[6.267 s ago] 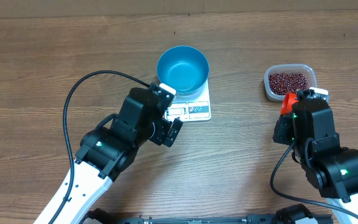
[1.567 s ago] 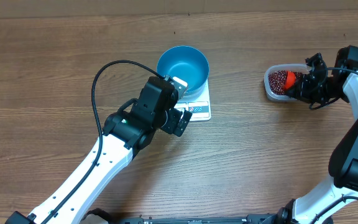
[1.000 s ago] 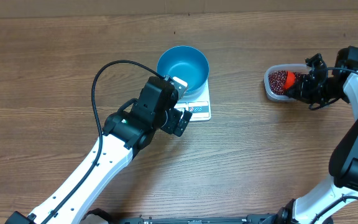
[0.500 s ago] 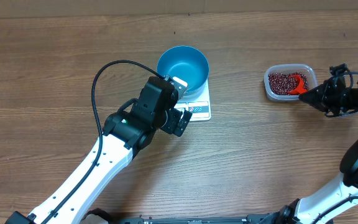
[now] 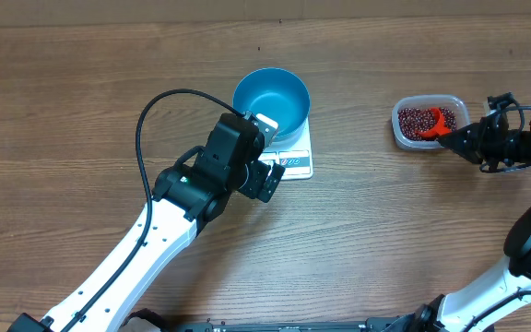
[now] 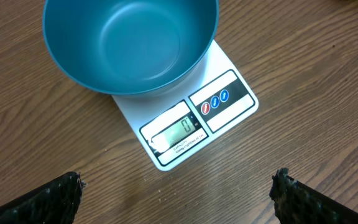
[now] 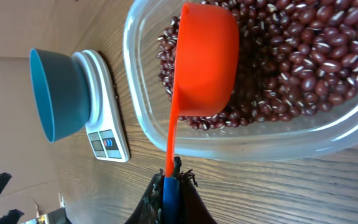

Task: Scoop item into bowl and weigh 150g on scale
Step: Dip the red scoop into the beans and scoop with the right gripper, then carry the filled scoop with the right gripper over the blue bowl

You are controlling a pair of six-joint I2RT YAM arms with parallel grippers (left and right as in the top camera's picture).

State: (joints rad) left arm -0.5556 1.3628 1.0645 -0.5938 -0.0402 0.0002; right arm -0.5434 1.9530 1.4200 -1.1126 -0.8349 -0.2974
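Note:
The blue bowl stands empty on the white scale, whose display reads 0. My left gripper hovers just in front of the scale, open, with nothing between its fingers. The dark red beans fill a clear plastic tub at the right. My right gripper is shut on the blue-sleeved handle of an orange scoop. The scoop's cup lies inside the tub against the beans, its outer side toward the wrist camera.
The left arm's black cable loops over the wood table left of the bowl. The table's far edge runs along the top of the overhead view. The right arm reaches in from the right edge.
My right gripper has drawn back to the right of the tub, pulling the scoop toward the tub's right side. The bowl and scale have not moved.

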